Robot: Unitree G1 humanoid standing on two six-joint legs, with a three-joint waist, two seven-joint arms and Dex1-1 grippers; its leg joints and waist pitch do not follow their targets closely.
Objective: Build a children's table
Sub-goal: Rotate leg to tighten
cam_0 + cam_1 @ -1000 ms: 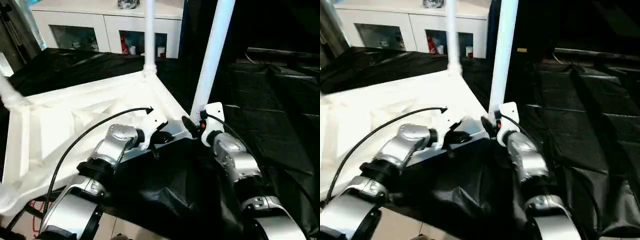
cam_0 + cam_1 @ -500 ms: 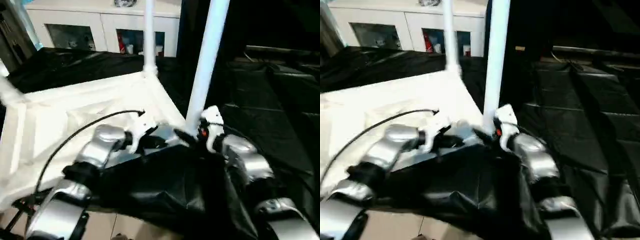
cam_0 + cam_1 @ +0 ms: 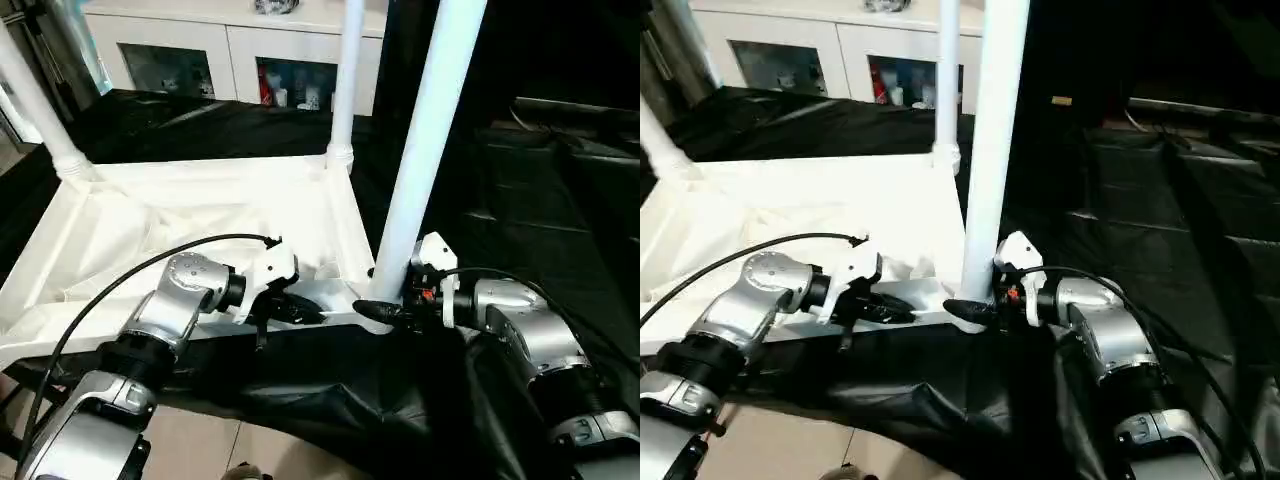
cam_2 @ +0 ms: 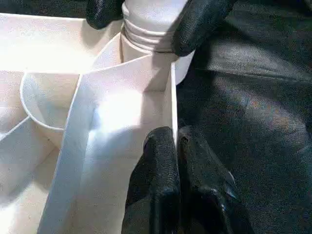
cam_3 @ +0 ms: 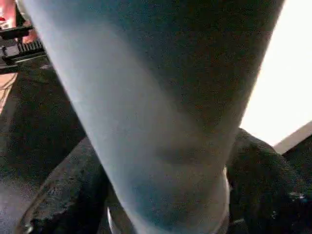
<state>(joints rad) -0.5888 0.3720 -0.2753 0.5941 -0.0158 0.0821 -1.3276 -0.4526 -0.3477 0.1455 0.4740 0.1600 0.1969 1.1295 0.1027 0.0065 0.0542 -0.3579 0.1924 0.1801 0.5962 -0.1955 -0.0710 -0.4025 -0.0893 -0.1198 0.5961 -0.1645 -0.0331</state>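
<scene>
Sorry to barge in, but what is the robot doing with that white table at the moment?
It is assembling a children's table. The table top lies upside down on black sheeting, with legs standing up from its corners. The left gripper is shut on the top's near rim. The right gripper has its fingers on either side of the base of the nearest leg, right at its corner socket.

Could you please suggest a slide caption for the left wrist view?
Left gripper pinching the upturned table top's rim while the right gripper's fingers flank the near corner leg.
</scene>
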